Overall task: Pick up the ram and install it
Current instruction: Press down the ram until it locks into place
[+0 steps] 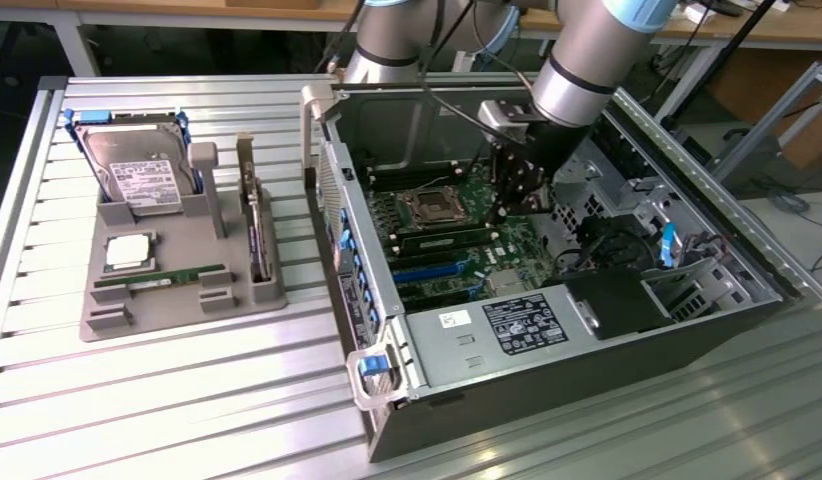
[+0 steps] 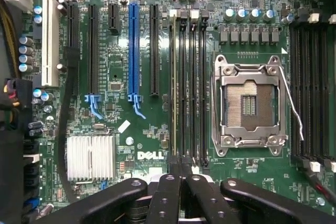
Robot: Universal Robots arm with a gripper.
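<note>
The ram (image 1: 160, 279) stands on edge in a memory slot on the motherboard; another thin green stick, with a white label, lies flat in the grey holder tray (image 1: 184, 310) at the exterior view's left, outside the computer case. My gripper (image 1: 515, 205) is close to the ram, lowered inside the open case over the motherboard. In the wrist view the black fingers (image 2: 168, 198) stand together, shut, with nothing showing between them, and the gripper (image 2: 182, 179) hovers at the end of the memory slots (image 2: 189, 87). A thin pale edge (image 2: 174, 87) runs along one of those slots, the ram seated on edge.
The tray also carries a silver hard drive (image 1: 138, 170), a square processor chip (image 1: 128, 252) and an upright card (image 1: 258, 235). The case walls (image 1: 338, 180) surround the arm. The empty processor socket (image 2: 249, 100) and a finned heatsink (image 2: 90, 156) flank the slots.
</note>
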